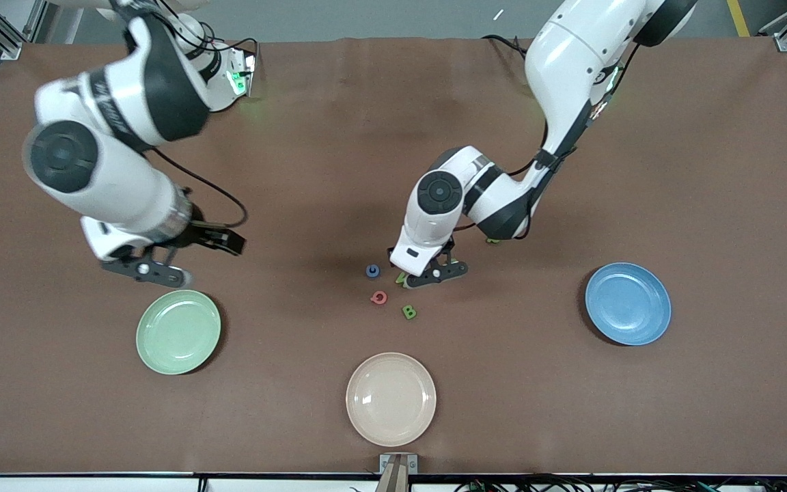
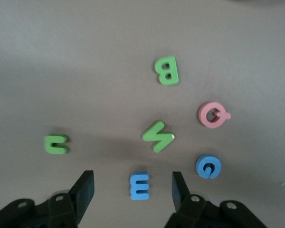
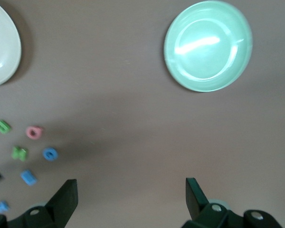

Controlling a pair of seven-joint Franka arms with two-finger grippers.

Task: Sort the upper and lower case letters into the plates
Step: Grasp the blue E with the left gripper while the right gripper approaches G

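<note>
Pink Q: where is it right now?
The pink Q lies on the table mid-table, between the blue G and green B, nearer the front camera than the left gripper, farther than the beige plate.

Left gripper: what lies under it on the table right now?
The left gripper, fingers apart, straddles the blue m on the bare table; green N and blue G lie beside it. The front view hides the m under the gripper.
</note>
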